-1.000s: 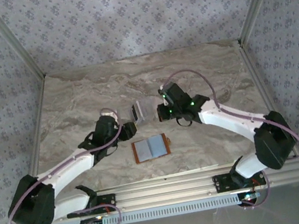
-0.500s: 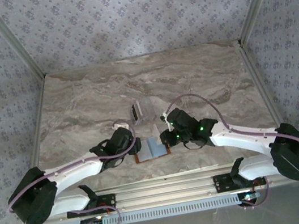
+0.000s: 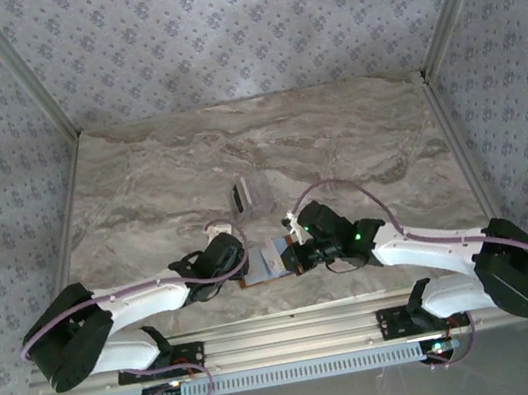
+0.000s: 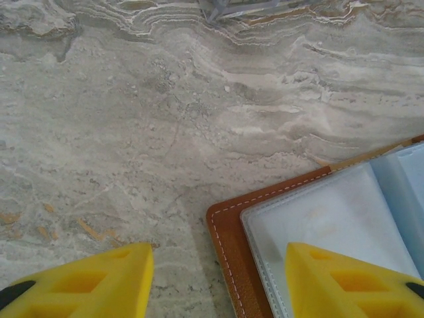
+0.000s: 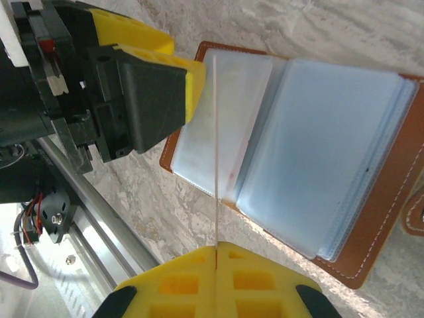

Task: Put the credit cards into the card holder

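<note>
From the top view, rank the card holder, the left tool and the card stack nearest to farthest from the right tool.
1. card holder: directly beneath the right tool, which pinches a credit card.
2. left tool: just across, at the holder's left edge.
3. card stack: farther back, beyond the holder.

In the last sec I've pulled both arms back from the card stack (image 3: pixel 251 192) twd the near edge. L gripper (image 3: pixel 241 266) was up-left of the card holder (image 3: pixel 270 262); it's now down at the holder's left edge, jaws apart, one finger over the left page. R gripper (image 3: pixel 292 254) came off the stack and now pinches a credit card (image 5: pixel 216 152) edge-on over the open pages, partly hiding them in top view.
</note>
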